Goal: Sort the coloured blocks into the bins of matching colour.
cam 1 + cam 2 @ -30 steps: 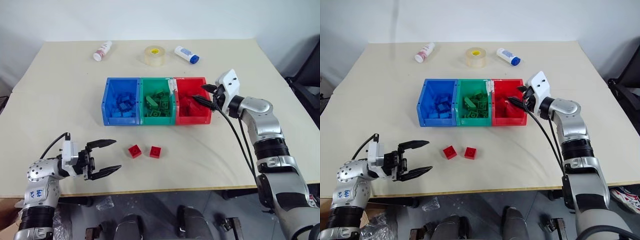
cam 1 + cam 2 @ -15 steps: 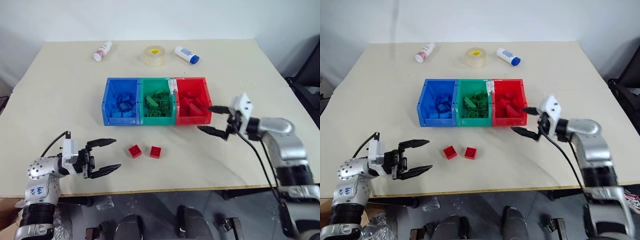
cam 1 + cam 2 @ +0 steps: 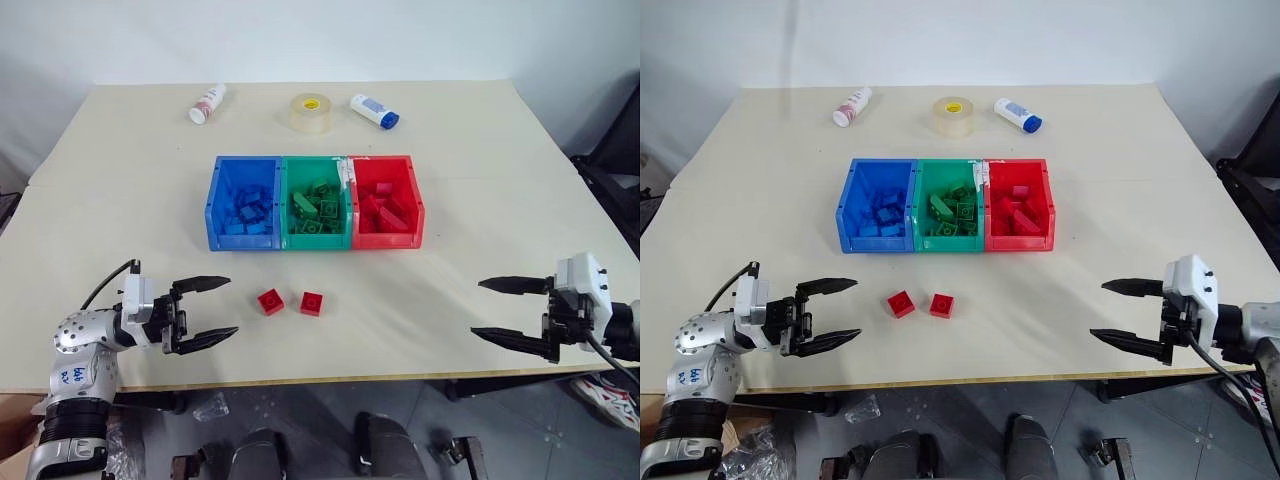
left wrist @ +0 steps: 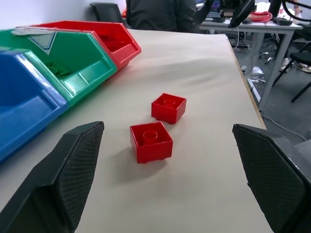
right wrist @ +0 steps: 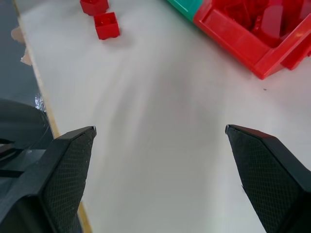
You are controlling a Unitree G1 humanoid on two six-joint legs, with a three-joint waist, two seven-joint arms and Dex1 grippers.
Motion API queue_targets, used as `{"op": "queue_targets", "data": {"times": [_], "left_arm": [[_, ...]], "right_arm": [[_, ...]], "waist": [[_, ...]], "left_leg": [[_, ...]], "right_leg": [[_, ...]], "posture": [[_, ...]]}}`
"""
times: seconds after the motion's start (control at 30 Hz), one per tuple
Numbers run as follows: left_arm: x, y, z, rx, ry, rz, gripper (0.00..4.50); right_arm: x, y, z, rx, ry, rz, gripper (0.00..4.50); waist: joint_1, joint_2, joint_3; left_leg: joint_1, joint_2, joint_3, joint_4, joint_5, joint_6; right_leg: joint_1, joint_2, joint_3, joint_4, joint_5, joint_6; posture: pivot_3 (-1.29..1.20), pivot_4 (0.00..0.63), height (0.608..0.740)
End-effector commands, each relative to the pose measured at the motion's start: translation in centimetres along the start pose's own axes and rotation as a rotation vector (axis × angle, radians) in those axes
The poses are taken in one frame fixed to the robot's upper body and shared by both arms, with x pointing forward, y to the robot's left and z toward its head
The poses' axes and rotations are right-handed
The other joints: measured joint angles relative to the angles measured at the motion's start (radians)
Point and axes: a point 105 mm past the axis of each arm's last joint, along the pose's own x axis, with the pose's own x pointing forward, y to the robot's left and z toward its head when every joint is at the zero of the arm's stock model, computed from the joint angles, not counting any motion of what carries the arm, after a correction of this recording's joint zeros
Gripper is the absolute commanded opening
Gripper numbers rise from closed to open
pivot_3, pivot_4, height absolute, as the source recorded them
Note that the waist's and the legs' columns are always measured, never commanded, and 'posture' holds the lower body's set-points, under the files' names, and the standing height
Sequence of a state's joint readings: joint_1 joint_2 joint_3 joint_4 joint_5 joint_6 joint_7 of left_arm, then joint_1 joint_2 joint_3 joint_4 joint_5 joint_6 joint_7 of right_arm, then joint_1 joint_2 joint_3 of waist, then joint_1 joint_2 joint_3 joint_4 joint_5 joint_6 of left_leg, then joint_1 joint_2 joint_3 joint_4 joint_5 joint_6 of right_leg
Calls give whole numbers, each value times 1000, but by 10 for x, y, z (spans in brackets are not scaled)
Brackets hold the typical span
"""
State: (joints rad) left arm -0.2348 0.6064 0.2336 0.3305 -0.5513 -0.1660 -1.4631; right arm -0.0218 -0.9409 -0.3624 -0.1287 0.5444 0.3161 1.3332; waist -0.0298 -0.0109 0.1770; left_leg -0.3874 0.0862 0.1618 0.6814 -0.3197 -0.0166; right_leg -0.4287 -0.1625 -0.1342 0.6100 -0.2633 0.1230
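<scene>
We see a pale beige table (image 3: 120, 190) with three open-topped rectangular plastic bins side by side and touching at its middle: a blue bin (image 3: 243, 203), a green bin (image 3: 316, 202) and a red bin (image 3: 386, 201), each holding small studded bricks of its own colour. Nearer the front edge, two small red studded plastic blocks (image 3: 269, 301) (image 3: 311, 303) lie just beside each other on the bare tabletop. Our left gripper (image 3: 204, 311) hovers left of them, its two black fingers spread wide and empty. Our right gripper (image 3: 512, 311) hangs at the front right, likewise spread and holding nothing. Two white bottles (image 3: 207, 102) (image 3: 373, 109) and a clear tape roll (image 3: 310, 112) sit along the far edge.
</scene>
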Motion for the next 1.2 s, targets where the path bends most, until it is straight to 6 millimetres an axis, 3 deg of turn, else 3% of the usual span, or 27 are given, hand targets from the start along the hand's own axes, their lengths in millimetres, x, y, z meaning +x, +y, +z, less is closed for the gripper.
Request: {"op": "queue_targets", "data": {"times": [0.03,0.2,0.33,0.5,0.63,0.8,0.9,1.13,1.2], "left_arm": [[-3,4,4,26,6,4,4500],[0,5,5,33,-2,0,4500],[2,1,5,37,-9,-1,4500],[5,-8,8,44,-25,13,4500],[3,-16,8,41,-23,22,4500],[-4,-21,8,40,-11,51,4500],[-5,-22,8,40,-8,60,4500],[-5,-24,7,35,-13,65,4500],[-5,-23,6,35,-13,65,4500]], "right_arm": [[3,5,16,-53,-8,31,4463],[49,16,21,-43,-30,104,4463],[110,23,25,-51,-55,158,4463],[170,27,29,-84,-71,177,4463],[192,38,35,-90,-93,237,4463],[217,47,22,-113,-11,273,4463],[223,46,27,-107,-39,255,3912],[225,48,35,-113,-88,240,1589],[222,46,40,-116,-109,229,1488]], "waist": [[3,0,0],[1,0,0],[-4,0,0],[0,0,0],[4,0,0],[-1,-1,0],[-2,-1,0],[-1,-1,0],[-1,-1,0]], "left_leg": [[0,0,0,0,0,0],[0,0,0,0,0,0],[0,0,0,0,0,0],[-2,0,0,0,0,0],[-3,0,0,0,0,0],[-2,0,0,1,0,0],[-2,0,0,1,0,0],[-2,0,0,1,0,0],[-2,0,0,1,0,0]], "right_leg": [[0,0,0,0,0,0],[0,0,0,0,0,0],[-1,0,0,1,0,0],[-2,0,0,6,0,0],[-2,0,-1,6,0,0],[-2,0,-1,7,0,-1],[-3,0,-1,8,-1,-1],[-3,0,-1,8,-1,-1],[-3,0,-1,8,-1,-1]], "posture": [[0,150,740],[0,150,740],[0,150,740],[0,150,740],[0,150,740],[0,150,740],[0,150,740],[0,150,740],[0,150,740]]}}
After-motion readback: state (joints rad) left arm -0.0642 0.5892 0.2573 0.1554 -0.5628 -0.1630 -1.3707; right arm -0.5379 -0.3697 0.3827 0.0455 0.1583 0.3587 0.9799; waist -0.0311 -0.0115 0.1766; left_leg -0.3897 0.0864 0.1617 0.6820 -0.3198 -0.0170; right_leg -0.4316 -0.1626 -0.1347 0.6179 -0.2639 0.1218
